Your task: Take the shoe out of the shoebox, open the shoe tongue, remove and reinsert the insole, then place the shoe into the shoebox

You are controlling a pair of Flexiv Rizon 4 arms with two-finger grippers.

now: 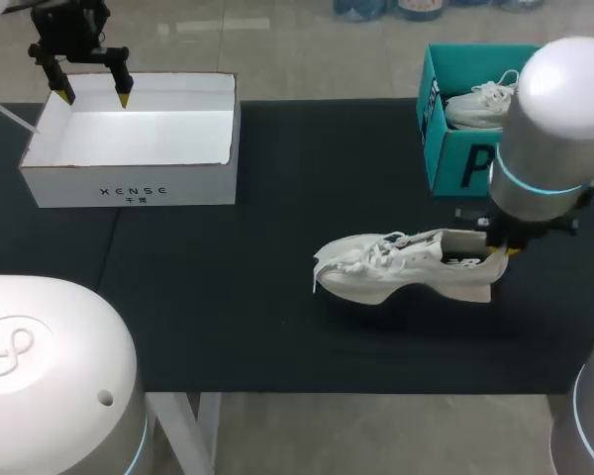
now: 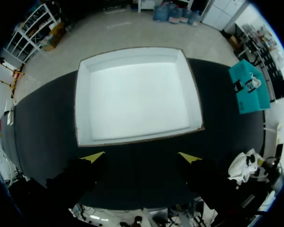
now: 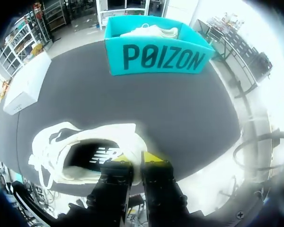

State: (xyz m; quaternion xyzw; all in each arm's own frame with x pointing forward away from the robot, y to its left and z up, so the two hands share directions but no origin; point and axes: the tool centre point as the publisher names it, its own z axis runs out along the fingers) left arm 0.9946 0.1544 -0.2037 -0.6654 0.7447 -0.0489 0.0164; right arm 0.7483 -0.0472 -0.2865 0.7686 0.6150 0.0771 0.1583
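A white sneaker (image 1: pixel 406 267) is held a little above the black mat, its toe toward my left; a shadow lies under it. My right gripper (image 1: pixel 502 251) is shut on the sneaker's heel collar, one finger inside the opening and one outside. In the right wrist view the sneaker (image 3: pixel 80 149) shows its dark insole, with the gripper (image 3: pixel 136 158) pinching the heel rim. A teal shoebox (image 1: pixel 462 124) at the back right holds another white shoe (image 1: pixel 480 104). My left gripper (image 1: pixel 91 92) hangs open over the empty white box (image 1: pixel 134 141); in its own view the gripper (image 2: pixel 140 157) stands near the box's (image 2: pixel 137 97) front wall.
A black mat (image 1: pixel 228 297) covers the table. The teal shoebox (image 3: pixel 156 53) stands ahead of the right gripper, past the sneaker. My arm bases fill the near left and right corners of the head view.
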